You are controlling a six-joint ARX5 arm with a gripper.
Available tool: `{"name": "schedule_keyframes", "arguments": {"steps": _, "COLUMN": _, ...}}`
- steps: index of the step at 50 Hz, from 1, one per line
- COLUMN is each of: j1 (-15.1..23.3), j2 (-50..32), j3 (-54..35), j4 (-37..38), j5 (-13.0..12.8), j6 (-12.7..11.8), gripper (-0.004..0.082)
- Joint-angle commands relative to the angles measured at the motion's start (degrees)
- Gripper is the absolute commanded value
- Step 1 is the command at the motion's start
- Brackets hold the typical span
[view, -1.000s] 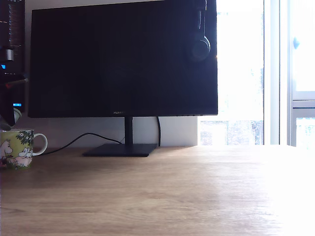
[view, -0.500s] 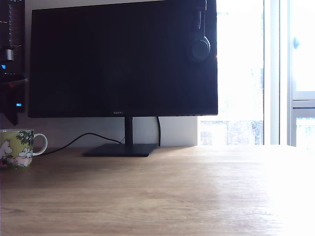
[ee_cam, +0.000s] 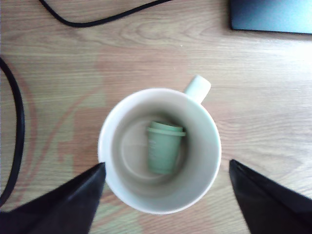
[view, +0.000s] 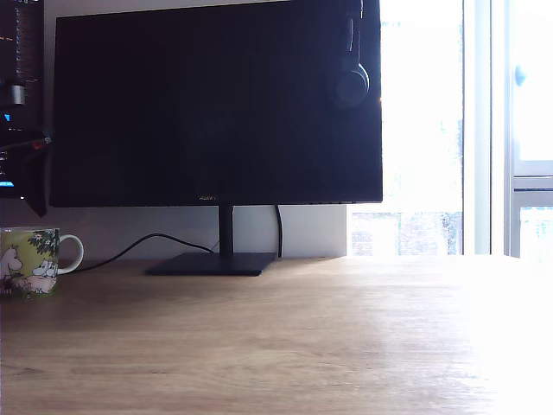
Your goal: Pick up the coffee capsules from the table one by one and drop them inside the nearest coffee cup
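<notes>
My gripper (ee_cam: 165, 195) hangs above the coffee cup (ee_cam: 159, 150), its two dark fingers (ee_cam: 63, 204) spread wide apart with nothing between them, so I have let go. Only the finger tips show in the wrist view; the rest of them runs off the frame. The pale green coffee capsule (ee_cam: 165, 147) lies on its side on the cup's bottom, fully inside the white wall. In the exterior view the cup (view: 33, 260) stands at the far left edge of the table (view: 285, 346), partly cut off by the frame, and the capsule is hidden inside it. My arm (view: 24, 147) is a dark shape above the cup, mostly out of frame. A black monitor (view: 216, 104) stands behind, its cable (view: 143, 244) trailing toward the cup.
</notes>
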Motion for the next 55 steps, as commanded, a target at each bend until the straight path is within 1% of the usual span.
{"name": "schedule_keyframes", "arguments": {"steps": 1, "j1": -0.3, "j2": -0.4, "j3": 0.5, "j4": 0.0, "j5": 0.3, "j6": 0.2, "gripper": 0.0539}}
{"name": "schedule_keyframes", "arguments": {"steps": 4, "j1": -0.3, "j2": -0.9, "j3": 0.5, "j4": -0.2, "j5": 1.0, "j6": 0.2, "gripper": 0.0409}}
{"name": "schedule_keyframes", "arguments": {"steps": 5, "j1": -0.3, "j2": -1.1, "j3": 0.5, "j4": -0.2, "j5": 1.2, "j6": 0.9, "gripper": 0.0367}}
{"name": "schedule_keyframes", "arguments": {"steps": 10, "j1": -0.3, "j2": -2.3, "j3": 0.5, "j4": -0.3, "j5": 2.9, "j6": 1.6, "gripper": 0.0055}}
{"name": "schedule_keyframes", "arguments": {"steps": 12, "j1": -0.3, "j2": -2.9, "j3": 0.5, "j4": -0.2, "j5": 3.6, "j6": 1.7, "gripper": -0.0033}}
{"name": "schedule_keyframes", "arguments": {"steps": 13, "j1": -0.3, "j2": -3.2, "j3": 0.5, "j4": -0.1, "j5": 3.9, "j6": 1.7, "gripper": -0.0019}}
{"name": "schedule_keyframes", "arguments": {"steps": 15, "j1": -0.3, "j2": -3.8, "j3": 0.5, "j4": 0.1, "j5": 4.4, "j6": 1.7, "gripper": -0.0019}}
{"name": "schedule_keyframes", "arguments": {"steps": 24, "j1": -0.9, "j2": -8.4, "j3": 0.0, "j4": 1.4, "j5": 5.1, "j6": 1.7, "gripper": -0.002}}
{"name": "schedule_keyframes", "arguments": {"steps": 29, "j1": -1.7, "j2": -12.7, "j3": -1.9, "j4": 4.6, "j5": 5.6, "j6": 1.6, "gripper": -0.002}}
{"name": "schedule_keyframes", "arguments": {"steps": 35, "j1": -2.6, "j2": -18.6, "j3": -6.0, "j4": 8.9, "j5": 7.1, "j6": 1.6, "gripper": -0.002}}
{"name": "schedule_keyframes", "arguments": {"steps": 39, "j1": -3.1, "j2": -22.6, "j3": -9.8, "j4": 12.9, "j5": 7.0, "j6": 1.6, "gripper": -0.002}}
{"name": "schedule_keyframes", "arguments": {"steps": 40, "j1": -3.2, "j2": -23.8, "j3": -11.0, "j4": 13.9, "j5": 7.0, "j6": 0.9, "gripper": -0.002}}
{"name": "schedule_keyframes", "arguments": {"steps": 42, "j1": -3.5, "j2": -26.0, "j3": -13.4, "j4": 16.1, "j5": 6.9, "j6": 0.7, "gripper": -0.002}}
{"name": "schedule_keyframes", "arguments": {"steps": 43, "j1": -3.5, "j2": -27.0, "j3": -14.5, "j4": 17.2, "j5": 6.6, "j6": -0.3, "gripper": -0.0019}}
{"name": "schedule_keyframes", "arguments": {"steps": 44, "j1": -3.6, "j2": -28.2, "j3": -15.8, "j4": 18.4, "j5": 6.3, "j6": -0.7, "gripper": -0.0019}}
{"name": "schedule_keyframes", "arguments": {"steps": 49, "j1": -3.9, "j2": -34.1, "j3": -22.9, "j4": 24.2, "j5": 4.8, "j6": -1.7, "gripper": -0.002}}
{"name": "schedule_keyframes", "arguments": {"steps": 52, "j1": -3.9, "j2": -37.8, "j3": -27.1, "j4": 27.5, "j5": 4.6, "j6": -2.3, "gripper": -0.0019}}
{"name": "schedule_keyframes", "arguments": {"steps": 54, "j1": -3.9, "j2": -40.0, "j3": -29.6, "j4": 29.0, "j5": 4.4, "j6": -3.4, "gripper": -0.002}}
{"name": "schedule_keyframes", "arguments": {"steps": 55, "j1": -3.9, "j2": -41.1, "j3": -30.9, "j4": 29.5, "j5": 4.5, "j6": -3.4, "gripper": -0.0019}}
